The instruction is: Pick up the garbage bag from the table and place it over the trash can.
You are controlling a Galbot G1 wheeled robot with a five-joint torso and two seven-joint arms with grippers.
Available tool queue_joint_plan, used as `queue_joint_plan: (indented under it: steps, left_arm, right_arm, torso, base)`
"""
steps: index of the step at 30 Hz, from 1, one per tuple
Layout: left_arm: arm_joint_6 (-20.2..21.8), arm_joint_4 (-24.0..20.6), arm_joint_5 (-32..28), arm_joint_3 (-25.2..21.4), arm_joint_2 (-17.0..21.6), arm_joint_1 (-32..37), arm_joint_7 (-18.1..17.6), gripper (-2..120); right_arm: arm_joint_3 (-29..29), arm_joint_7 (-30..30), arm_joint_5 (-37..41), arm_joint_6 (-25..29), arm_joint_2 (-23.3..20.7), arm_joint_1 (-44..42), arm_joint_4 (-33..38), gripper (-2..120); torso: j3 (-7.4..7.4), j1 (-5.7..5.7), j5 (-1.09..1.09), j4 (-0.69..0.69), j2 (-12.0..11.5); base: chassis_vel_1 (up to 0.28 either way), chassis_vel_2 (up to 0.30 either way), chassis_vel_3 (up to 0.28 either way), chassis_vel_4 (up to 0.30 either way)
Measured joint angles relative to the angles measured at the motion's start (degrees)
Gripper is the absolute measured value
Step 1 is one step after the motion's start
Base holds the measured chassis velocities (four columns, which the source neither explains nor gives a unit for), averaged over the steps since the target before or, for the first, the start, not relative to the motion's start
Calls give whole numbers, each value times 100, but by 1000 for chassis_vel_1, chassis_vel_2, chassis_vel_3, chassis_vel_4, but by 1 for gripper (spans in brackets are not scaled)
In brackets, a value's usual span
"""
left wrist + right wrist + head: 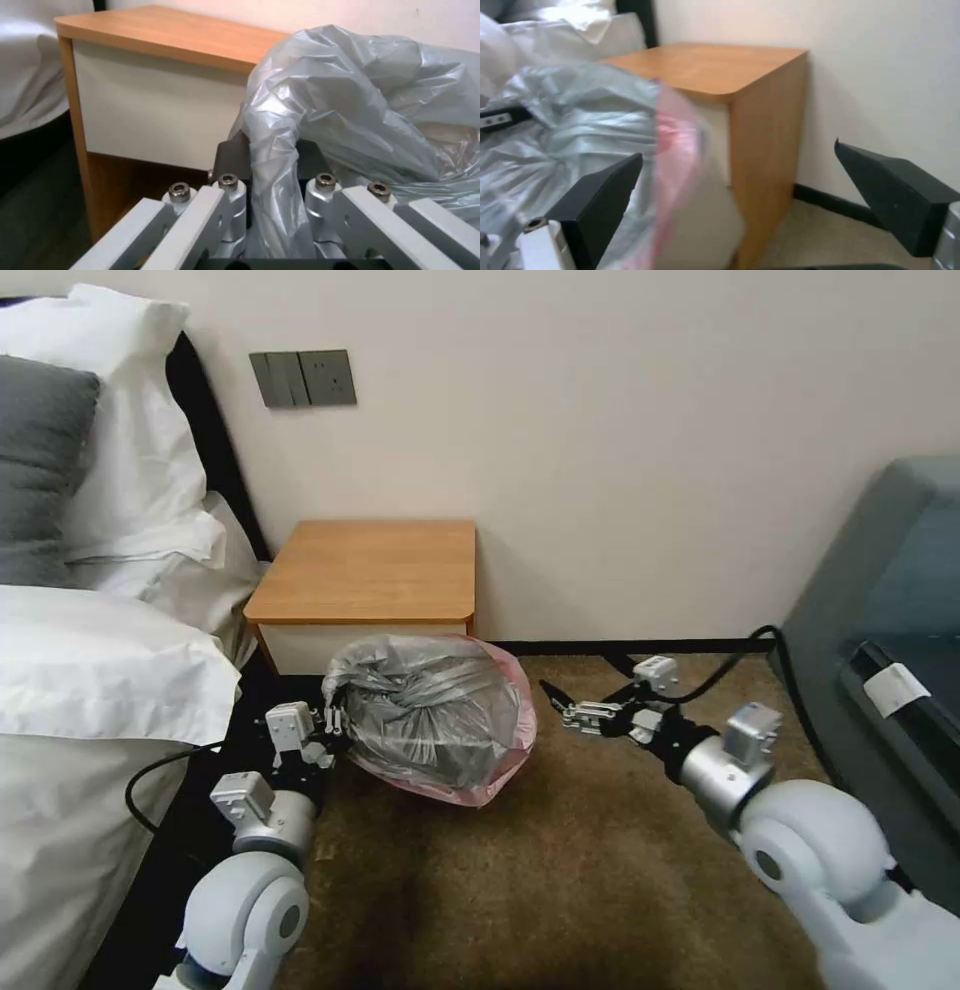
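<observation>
Step in hand: draping. The garbage bag (430, 718) is in front of the table (370, 570), a twisted fold clamped between the left gripper (335, 720) pads. The right gripper (556, 702), fingers spread, sits just beside the bag's pink edge. The trash can appears to lie under the bag. Next: grip that edge. The left wrist view confirms the pinch.

the head view looks forward and down from well back at the nightstand (365, 570), the bag (430, 715) and the carpet. the left wrist view sits right up against the bag (350, 97), facing the nightstand (165, 33). the right wrist view faces the same nightstand (705, 67) and bag (580, 123) from the other side, close.
</observation>
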Motion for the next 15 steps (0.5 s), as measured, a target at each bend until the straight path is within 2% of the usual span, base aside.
queue_joint_plan:
  steps: [3,6,7,10,12,15]
  left_arm:
    - [-18,-4,53,17,-6,7,22,11]
    - [-23,-28,90,42,-16,27,38,11]
    - [-23,-28,90,42,-16,27,38,11]
    - [-27,-59,95,49,-16,35,48,11]
    - [-27,-60,95,49,-13,36,51,11]
    - [-28,-60,94,37,-3,37,68,11]
  right_arm:
    - [-206,40,-10,12,73,99,-81,94]
    - [-416,66,-175,89,182,239,-281,80]
    - [-416,66,-175,89,182,239,-281,80]
    - [-513,167,-280,170,278,332,-453,67]
    - [-518,175,-297,181,292,345,-479,64]
    - [-498,212,-266,185,303,328,-466,49]
  torso:
    - [0,0,-2,0,0]
    - [0,0,-1,0,0]
    - [0,0,-1,0,0]
    - [0,0,-1,0,0]
    - [0,0,-1,0,0]
    - [0,0,-1,0,0]
  base:
    - [0,0,0,0]
    - [0,0,0,0]
    - [0,0,0,0]
    - [0,0,0,0]
    - [0,0,0,0]
    - [0,0,0,0]
